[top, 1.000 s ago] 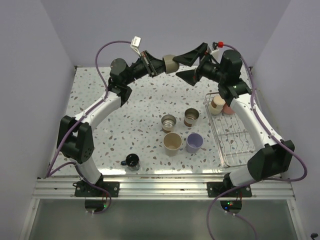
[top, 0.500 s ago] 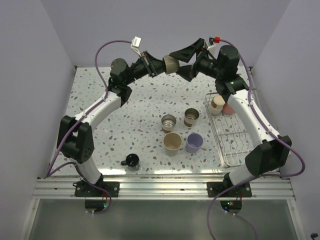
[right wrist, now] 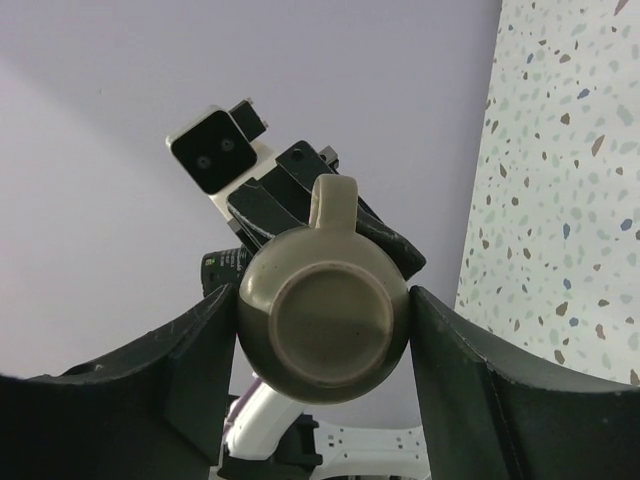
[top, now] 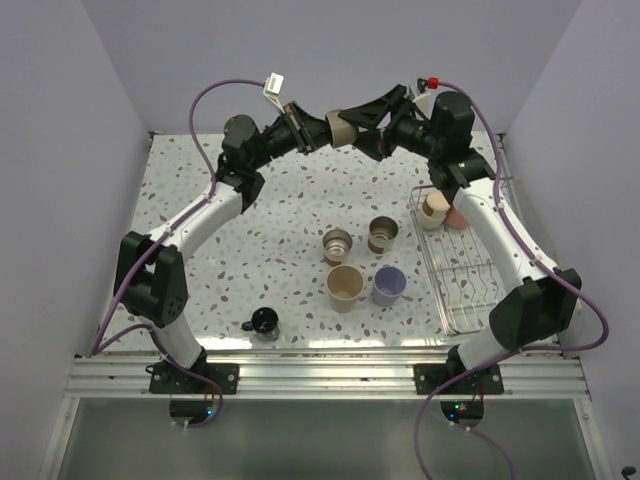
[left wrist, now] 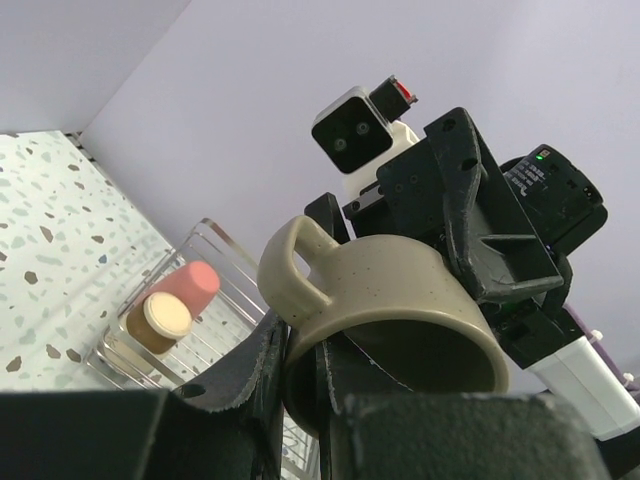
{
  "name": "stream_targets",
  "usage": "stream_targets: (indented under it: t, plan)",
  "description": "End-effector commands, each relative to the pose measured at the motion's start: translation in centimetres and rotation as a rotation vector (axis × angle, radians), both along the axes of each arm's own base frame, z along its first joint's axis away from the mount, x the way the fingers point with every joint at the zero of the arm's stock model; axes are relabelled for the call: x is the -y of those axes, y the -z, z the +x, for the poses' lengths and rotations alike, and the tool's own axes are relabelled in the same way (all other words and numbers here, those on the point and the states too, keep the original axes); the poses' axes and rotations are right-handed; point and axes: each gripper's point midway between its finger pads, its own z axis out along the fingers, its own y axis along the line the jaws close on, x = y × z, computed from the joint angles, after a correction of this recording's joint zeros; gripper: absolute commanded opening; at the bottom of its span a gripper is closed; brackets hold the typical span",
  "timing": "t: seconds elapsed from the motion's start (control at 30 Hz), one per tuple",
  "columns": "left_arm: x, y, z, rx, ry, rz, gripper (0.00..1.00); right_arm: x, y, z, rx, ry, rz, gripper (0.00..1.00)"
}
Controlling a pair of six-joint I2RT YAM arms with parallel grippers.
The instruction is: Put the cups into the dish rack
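Note:
A beige mug (top: 342, 127) hangs high above the back of the table between both arms. My left gripper (top: 325, 129) is shut on its rim, one finger inside the mug (left wrist: 390, 290) and one outside, near the handle. My right gripper (right wrist: 322, 300) is shut on the body of the same mug (right wrist: 322, 330), with a finger (right wrist: 190, 370) pressed to each side and the base facing its camera. The dish rack (top: 478, 292) at the right holds a tan cup (top: 434, 210) and a pink cup (top: 456, 217) at its far end.
Two steel cups (top: 338, 242) (top: 383, 234), a tan cup (top: 344, 287) and a lavender cup (top: 389, 285) stand mid-table beside the rack. A small dark blue cup (top: 265, 321) sits near the front edge. Walls close in the table on three sides.
My right gripper moved left onto the mug and its wide-open jaws closed on the mug's body. The left gripper kept its hold and hardly moved.

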Motion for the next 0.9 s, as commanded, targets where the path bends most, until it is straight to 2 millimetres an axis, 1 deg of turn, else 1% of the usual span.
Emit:
stream_targets:
  t: [0.0, 0.03, 0.07, 0.1, 0.13, 0.2, 0.33, 0.43, 0.53, 0.63, 0.73, 0.77, 0.8, 0.83, 0.87]
  plan:
    - [1.0, 0.5, -0.6, 0.027, 0.006, 0.06, 0.02, -1.2, -3.4, -2.6, 0.085, -0.077, 0.039, 0.2]
    - [1.0, 0.7, -0.4, 0.018, 0.003, 0.067, 0.04, -1.3, -3.3, -2.7, 0.083, -0.077, 0.039, 0.15]
    - [1.0, 0.8, -0.5, 0.017, 0.004, 0.07, 0.06, -1.2, -3.3, -2.7, 0.083, -0.073, 0.038, 0.12]
    - [1.0, 1.0, -0.5, 0.015, 0.001, 0.08, 0.12, -1.1, -3.1, -2.8, 0.08, -0.071, 0.036, 0.1]
    - [0.9, 0.9, -0.6, 0.015, -0.001, 0.083, 0.15, -1.1, -3.1, -2.8, 0.082, -0.063, 0.036, 0.08]
    - [0.7, 1.0, -0.6, 0.017, -0.009, 0.09, 0.2, -0.9, -3.0, -2.8, 0.08, -0.056, 0.03, 0.07]
    - [0.6, 1.3, -1.0, 0.014, -0.006, 0.109, 0.28, -0.9, -2.4, -2.8, 0.063, -0.051, 0.018, 0.07]
    - [0.6, 1.5, -1.3, 0.011, -0.001, 0.123, 0.36, -0.6, -2.1, -2.7, 0.057, -0.037, 0.004, 0.05]
    - [0.3, 1.7, -1.6, 0.007, -0.012, 0.134, 0.39, -0.3, -1.7, -2.6, 0.055, -0.022, -0.011, 0.04]
    - [0.0, 2.0, -1.8, 0.001, -0.016, 0.148, 0.42, 0.3, -1.2, -2.3, 0.048, -0.001, -0.029, 0.04]
    - [-0.3, 2.0, -1.9, 0.0, -0.021, 0.155, 0.43, 1.3, -0.7, -2.0, 0.036, 0.024, -0.048, 0.02]
    - [-0.5, 2.3, -1.9, -0.007, -0.025, 0.158, 0.43, 2.0, -0.3, -1.8, 0.03, 0.039, -0.06, 0.02]
    - [-0.7, 2.1, -2.1, -0.006, -0.024, 0.147, 0.43, 2.4, -0.2, -1.7, 0.028, 0.048, -0.066, 0.02]
    - [-1.1, 2.4, -2.1, -0.015, -0.024, 0.145, 0.43, 2.9, 0.2, -1.6, 0.022, 0.056, -0.074, 0.02]
    - [-1.3, 2.2, -2.2, -0.016, -0.026, 0.135, 0.43, 3.7, 0.3, -1.3, 0.02, 0.074, -0.078, 0.02]
